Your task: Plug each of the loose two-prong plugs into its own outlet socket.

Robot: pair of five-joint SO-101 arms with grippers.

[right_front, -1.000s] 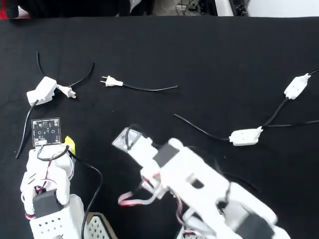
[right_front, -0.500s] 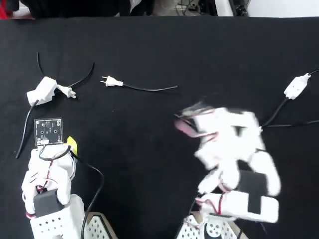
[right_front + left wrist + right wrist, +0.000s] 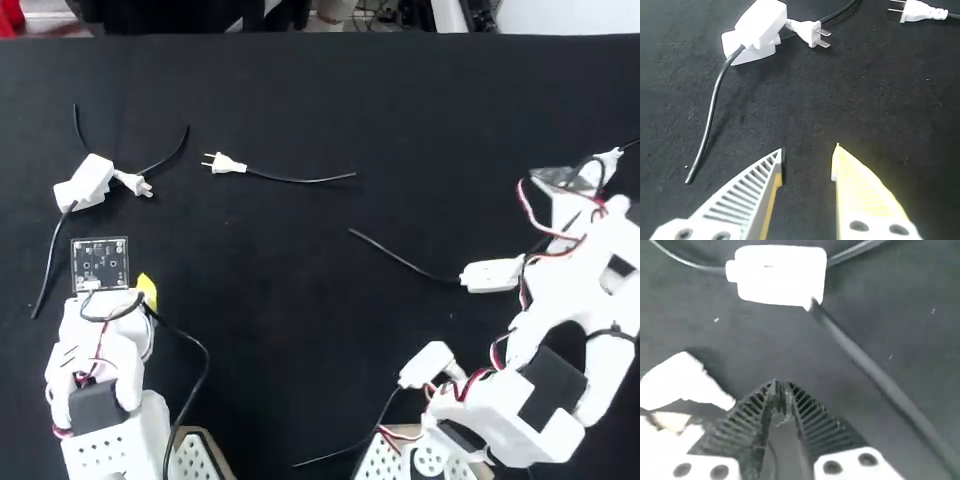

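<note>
Left wrist view: the left gripper (image 3: 807,155) is seen low over the black table (image 3: 850,100), its white and yellow fingers spread with nothing between them. This open stance is judged to suit taking up a plug. Just beyond the fingertips lies a white outlet socket (image 3: 757,27). A two-prong plug (image 3: 810,34) is rested with its cord end against that socket and its prongs turned away, so it is not seated there. A second plug (image 3: 917,10) is found a little farther off, apart from both, with its prongs bare and its cord trailed away. Both plugs are thus judged loose and not yet dealt with.

On the right side, in the high view, the nearer right-hand socket (image 3: 492,273) is placed beside the right arm. A black cord (image 3: 400,258) with a loose end is run into the end of this socket. Whether a plug is seated there cannot be told.

In the right wrist view, the right gripper (image 3: 781,386) is held with its black fingers pressed together on nothing. It is pointed at the nearer right-hand socket, from which black cords are led off on both sides. Since no plug is carried, this pose is judged to suit nudging or steadying the block rather than inserting anything. What is seated in that socket cannot be made out.
</note>
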